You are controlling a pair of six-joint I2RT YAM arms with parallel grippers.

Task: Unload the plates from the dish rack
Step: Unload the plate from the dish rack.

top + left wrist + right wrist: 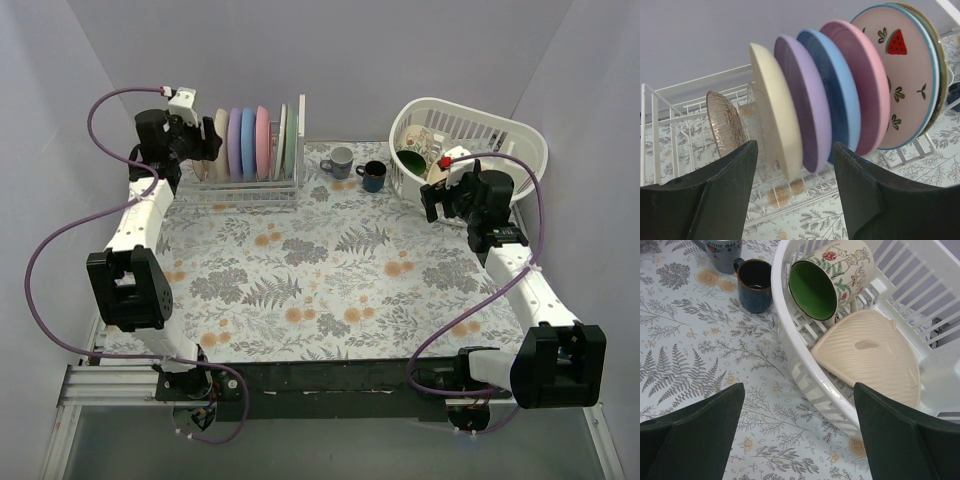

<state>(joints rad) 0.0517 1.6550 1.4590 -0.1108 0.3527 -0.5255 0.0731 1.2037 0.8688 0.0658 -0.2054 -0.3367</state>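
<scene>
The plates stand on edge in a row in the white wire dish rack (245, 188) at the back left: cream (774, 110), purple (805, 100), blue (837, 85), pink (865, 75), then one with a watermelon print (905, 75) and a pale green one (289, 140) behind it. My left gripper (794, 145) sits at the rack's left end, open, its fingers still short of the plates with no plate between them. My right gripper (799, 387) hangs open and empty over the rim of the white basket (807, 367).
A clear glass dish (725, 125) stands in the rack left of the cream plate. A grey mug (340, 162) and a dark blue mug (373, 176) stand on the cloth between rack and basket. The basket (500, 135) holds a green-lined mug (815, 290) and a cream ribbed piece (875, 355).
</scene>
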